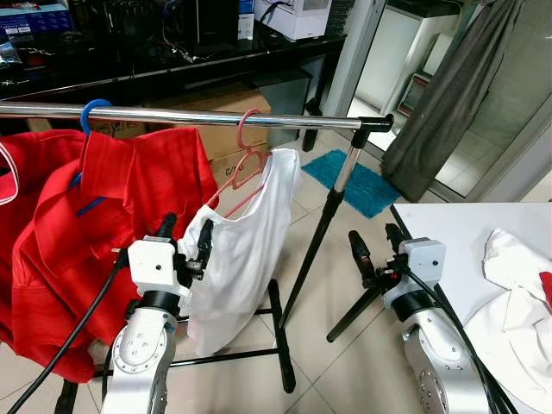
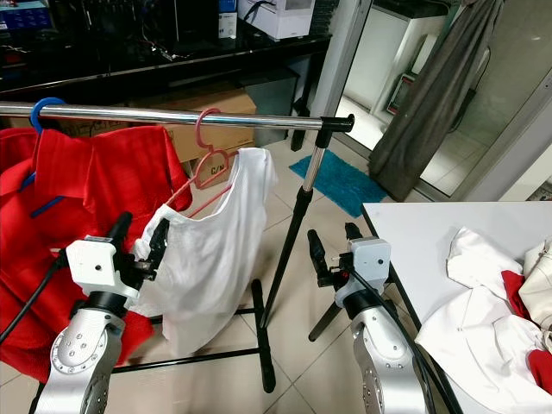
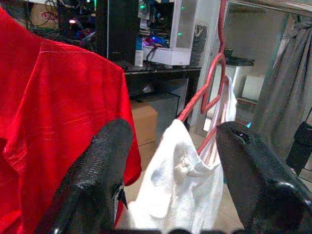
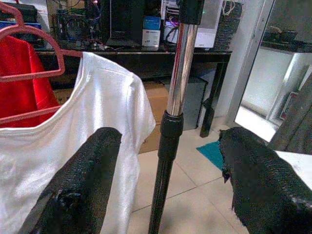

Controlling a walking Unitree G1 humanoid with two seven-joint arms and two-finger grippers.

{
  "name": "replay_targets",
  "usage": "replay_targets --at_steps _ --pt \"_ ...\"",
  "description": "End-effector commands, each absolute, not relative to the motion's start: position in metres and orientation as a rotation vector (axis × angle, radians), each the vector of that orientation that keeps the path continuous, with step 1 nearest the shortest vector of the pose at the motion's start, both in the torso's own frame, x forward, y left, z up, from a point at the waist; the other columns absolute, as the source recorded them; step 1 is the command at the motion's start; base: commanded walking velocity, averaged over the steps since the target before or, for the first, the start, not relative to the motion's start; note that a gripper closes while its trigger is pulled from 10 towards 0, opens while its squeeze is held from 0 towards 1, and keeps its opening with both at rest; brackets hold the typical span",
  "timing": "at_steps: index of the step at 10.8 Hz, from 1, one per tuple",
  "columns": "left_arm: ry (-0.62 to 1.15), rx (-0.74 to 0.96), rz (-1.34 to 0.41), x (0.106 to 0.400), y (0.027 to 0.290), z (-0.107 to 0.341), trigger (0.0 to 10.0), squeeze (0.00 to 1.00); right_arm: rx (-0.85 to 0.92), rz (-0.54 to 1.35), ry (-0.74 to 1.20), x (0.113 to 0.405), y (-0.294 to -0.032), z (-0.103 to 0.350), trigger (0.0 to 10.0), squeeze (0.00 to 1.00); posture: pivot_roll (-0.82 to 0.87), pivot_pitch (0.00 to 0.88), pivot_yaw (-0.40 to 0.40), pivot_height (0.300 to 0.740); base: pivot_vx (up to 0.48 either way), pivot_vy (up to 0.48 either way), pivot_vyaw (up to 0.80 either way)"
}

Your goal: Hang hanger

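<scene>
Two grippers, left [image 1: 185, 237] and right [image 1: 373, 246], hang spread and empty while the pink hanger [image 1: 246, 168] sits hooked on the rail [image 1: 216, 116] at twelve o'clock; its lopsided white shirt [image 1: 241, 250] could slip off.

Head pair: we look forward and down at the rail [image 1: 198, 116] from near | wrist cameras: we face along each arm's fingers, close | all four share the white shirt [image 1: 246, 250]
</scene>
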State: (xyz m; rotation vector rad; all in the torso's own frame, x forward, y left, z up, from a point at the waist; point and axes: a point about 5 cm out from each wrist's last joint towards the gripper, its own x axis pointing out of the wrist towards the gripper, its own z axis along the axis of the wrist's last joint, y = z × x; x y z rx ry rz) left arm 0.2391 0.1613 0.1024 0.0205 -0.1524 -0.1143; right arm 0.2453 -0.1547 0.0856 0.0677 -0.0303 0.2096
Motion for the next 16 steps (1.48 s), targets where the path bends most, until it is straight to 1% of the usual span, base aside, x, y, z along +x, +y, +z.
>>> replay_targets --at_steps 1,5,7,10,11,12,15,16 --pt "-0.133 0.009 -0.138 0.241 0.156 0.1 10.0 0.0 0.054 0.197 -0.017 0.245 -0.16 0.083 10.0 0.0 0.07 0.0 -0.099 0.74 0.0 0.0 0.0" --pt "-0.13 0.011 -0.141 0.241 0.157 0.1 10.0 0.0 0.057 0.196 -0.016 0.246 -0.158 0.083 10.0 0.0 0.07 0.0 -0.096 0.74 0.0 0.0 0.0" --pt "-0.121 0.011 -0.102 0.247 0.166 0.1 10.0 0.0 0.058 0.197 -0.011 0.246 -0.157 0.082 10.0 0.0 0.07 0.0 -0.095 0.74 0.0 0.0 0.0" --pt "-0.133 0.017 -0.126 0.253 0.168 0.103 10.0 0.0 0.053 0.194 -0.007 0.246 -0.157 0.081 10.0 0.0 0.07 0.0 -0.096 0.74 0.0 0.0 0.0" --pt "-0.118 0.021 -0.143 0.255 0.168 0.101 10.0 0.0 0.053 0.194 -0.007 0.247 -0.157 0.081 10.0 0.0 0.07 0.0 -0.097 0.74 0.0 0.0 0.0" --pt "-0.059 0.024 -0.182 0.26 0.167 0.093 10.0 0.0 0.052 0.195 -0.007 0.247 -0.157 0.081 10.0 0.0 0.07 0.0 -0.099 0.74 0.0 0.0 0.0" --pt "0.005 0.011 -0.148 0.273 0.18 0.089 10.0 0.0 0.047 0.2 -0.011 0.248 -0.157 0.082 10.0 0.0 0.07 0.0 -0.104 0.74 0.0 0.0 0.0" --pt "0.035 0.015 -0.162 0.277 0.183 0.086 10.0 0.0 0.039 0.212 -0.015 0.248 -0.155 0.084 10.0 0.0 0.07 0.0 -0.104 0.74 0.0 0.0 0.0"
